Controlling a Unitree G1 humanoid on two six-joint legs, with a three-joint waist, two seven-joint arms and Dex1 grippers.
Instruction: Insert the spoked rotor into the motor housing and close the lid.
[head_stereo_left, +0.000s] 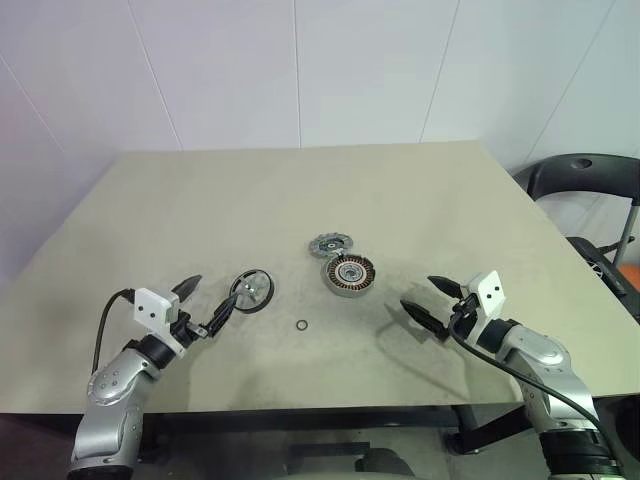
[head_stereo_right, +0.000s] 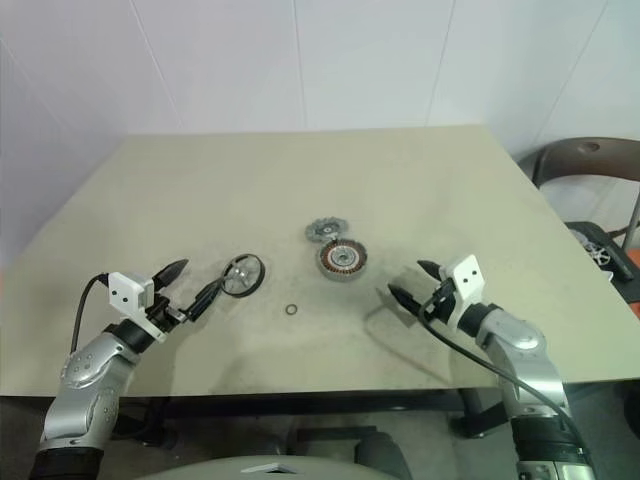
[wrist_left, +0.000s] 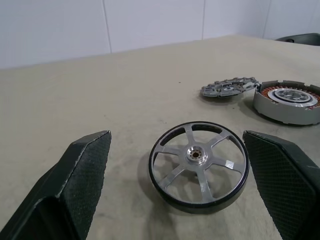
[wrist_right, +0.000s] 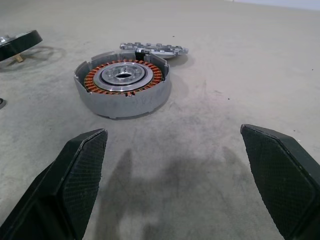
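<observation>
The counter (head_stereo_left: 200, 200) is a matte, beige slab, faintly scuffed with grey smudges around the parts. Near its middle lies the motor housing (head_stereo_left: 349, 274), a low grey cylinder with a ring of copper-coloured windings around a bright silver hub. Touching its rim at about 11 o'clock is the lid (head_stereo_left: 328, 243), a flat grey metal disc with cut-out holes and a notched edge. At 9 o'clock of the housing, well apart, lies the spoked rotor (head_stereo_left: 251, 288), a black ring with thin silvery spokes meeting at a small hub. A tiny thin ring (head_stereo_left: 301, 325) lies between rotor and housing, nearer the front edge.

The left pincer (head_stereo_left: 203, 308) hovers at 8 o'clock of the rotor, its textured black fingers (wrist_left: 82, 175) spread wide, holding nothing, with the rotor lying just ahead of the gap. The right pincer (head_stereo_left: 428, 302) hangs at 4 o'clock of the housing, likewise spread and empty. Bare counter runs from the parts to the far edge and both side edges. A dark chair (head_stereo_left: 585, 180) stands beyond the right edge.
</observation>
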